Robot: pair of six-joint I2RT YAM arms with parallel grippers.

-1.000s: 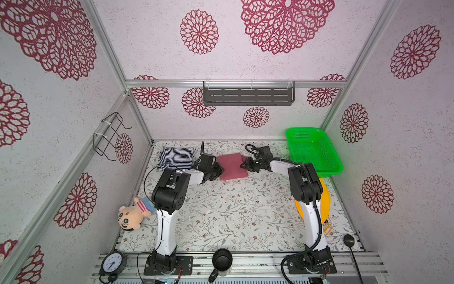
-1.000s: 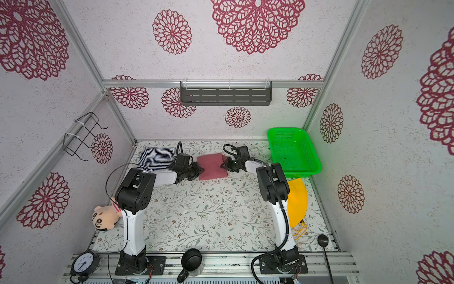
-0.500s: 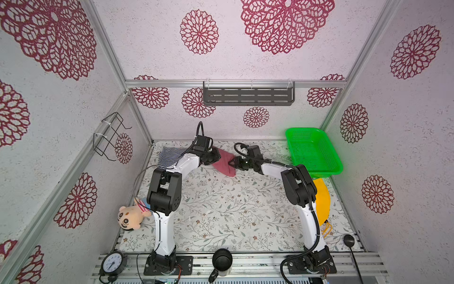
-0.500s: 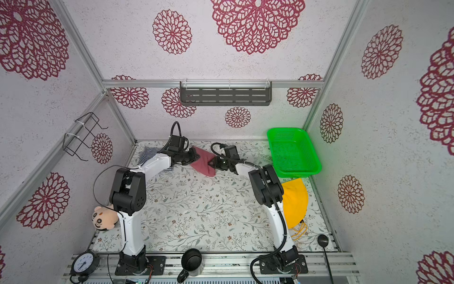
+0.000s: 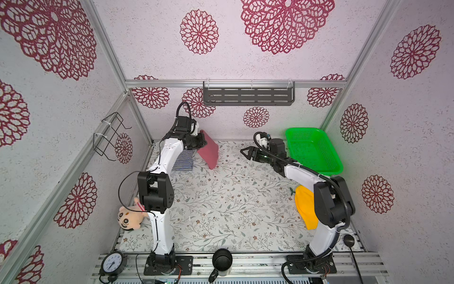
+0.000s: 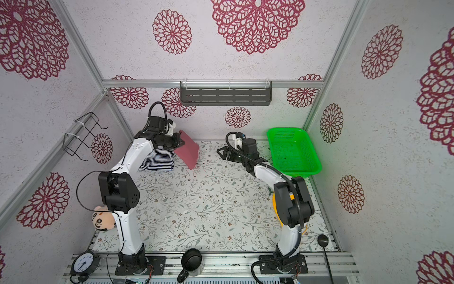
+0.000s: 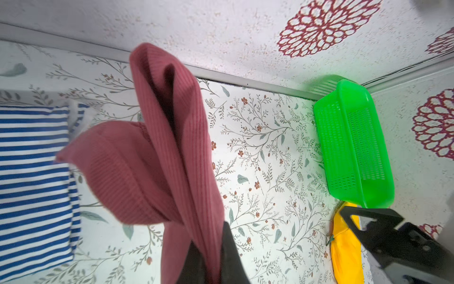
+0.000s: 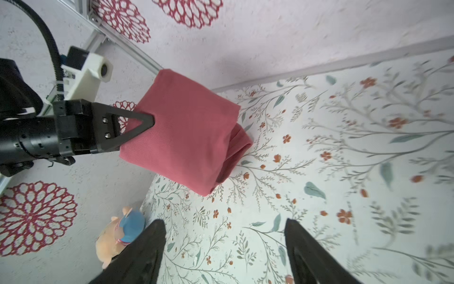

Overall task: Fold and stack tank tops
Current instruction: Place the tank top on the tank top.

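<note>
Left claw [image 5: 201,143] is clamped shut on one edge of the maroon tank top [image 5: 209,153], which hangs folded in the air at the far left of the counter [image 5: 233,196]. Its low corner might be brushing the counter, can't really tell from here. The striped tank top [image 5: 183,161] lies folded flat just to the left of it, partly under the left arm. Right claw [image 8: 221,236] is spread wide with nothing in it, well off to the right, near the green basket [image 5: 317,169].
</note>
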